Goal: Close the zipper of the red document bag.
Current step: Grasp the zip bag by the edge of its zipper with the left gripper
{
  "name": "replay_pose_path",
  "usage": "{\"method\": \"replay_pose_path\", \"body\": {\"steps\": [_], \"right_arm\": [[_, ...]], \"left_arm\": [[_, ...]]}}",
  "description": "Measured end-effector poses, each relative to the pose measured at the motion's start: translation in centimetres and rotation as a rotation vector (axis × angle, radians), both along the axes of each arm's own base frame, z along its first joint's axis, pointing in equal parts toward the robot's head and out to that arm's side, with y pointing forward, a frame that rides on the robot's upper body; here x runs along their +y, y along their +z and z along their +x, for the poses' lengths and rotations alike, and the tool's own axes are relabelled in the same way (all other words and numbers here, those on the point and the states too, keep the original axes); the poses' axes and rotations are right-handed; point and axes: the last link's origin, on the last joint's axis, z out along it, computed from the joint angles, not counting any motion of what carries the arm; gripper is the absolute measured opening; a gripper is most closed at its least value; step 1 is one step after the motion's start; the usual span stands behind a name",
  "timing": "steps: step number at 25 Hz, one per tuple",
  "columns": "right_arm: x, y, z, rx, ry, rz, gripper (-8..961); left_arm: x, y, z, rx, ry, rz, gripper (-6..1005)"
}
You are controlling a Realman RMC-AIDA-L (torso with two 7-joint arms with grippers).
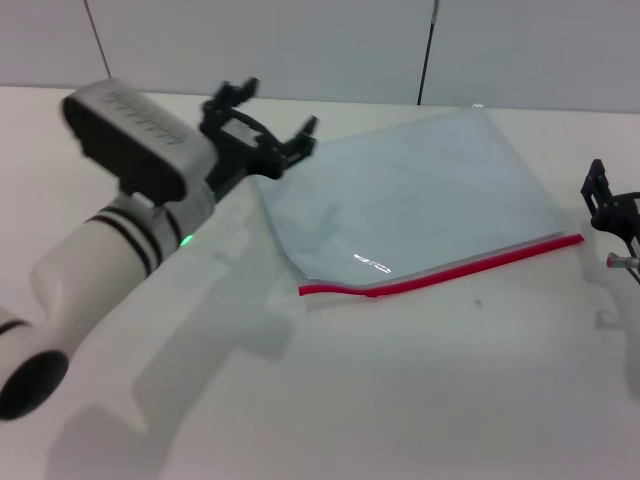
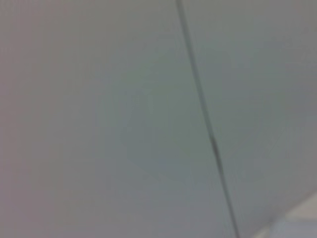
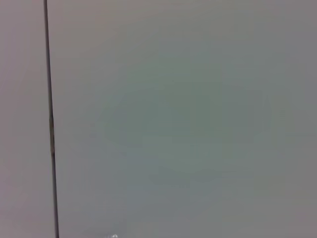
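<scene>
The red document bag (image 1: 420, 195) lies flat on the white table, a translucent pale blue-grey pouch. Its zipper (image 1: 450, 268) is a red strip along the near long edge, running from the near left corner to the right corner. I cannot pick out the slider for certain. My left gripper (image 1: 281, 108) hovers at the bag's far left edge, open with nothing between its black fingers. My right gripper (image 1: 603, 195) stands just right of the zipper's right end, apart from it. Both wrist views show mostly grey wall.
The white table (image 1: 400, 400) stretches wide in front of the bag. A grey panelled wall (image 1: 300, 40) with a dark seam (image 2: 208, 129) stands behind the table. My bulky left arm (image 1: 120, 230) crosses the left side.
</scene>
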Motion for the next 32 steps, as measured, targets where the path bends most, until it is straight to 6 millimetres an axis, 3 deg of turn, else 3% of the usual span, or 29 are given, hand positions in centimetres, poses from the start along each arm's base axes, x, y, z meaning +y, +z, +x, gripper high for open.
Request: {"method": "replay_pose_path", "body": {"steps": [7, 14, 21, 32], "right_arm": [[0.0, 0.0, 0.1, 0.001, -0.007, -0.006, 642], [0.1, 0.0, 0.4, -0.005, -0.014, -0.012, 638], [0.5, -0.3, 0.3, -0.011, -0.019, -0.038, 636], [0.7, -0.2, 0.2, -0.016, -0.017, -0.041, 635]], "left_arm": [[-0.3, -0.8, 1.8, 0.159, 0.026, -0.134, 878], [-1.6, -0.9, 2.8, 0.362, 0.064, -0.220, 876], [-3.0, -0.8, 5.1, 0.516, 0.031, -0.328, 871], [-3.9, -1.6, 6.1, 0.747, 0.068, -0.496, 862]]}}
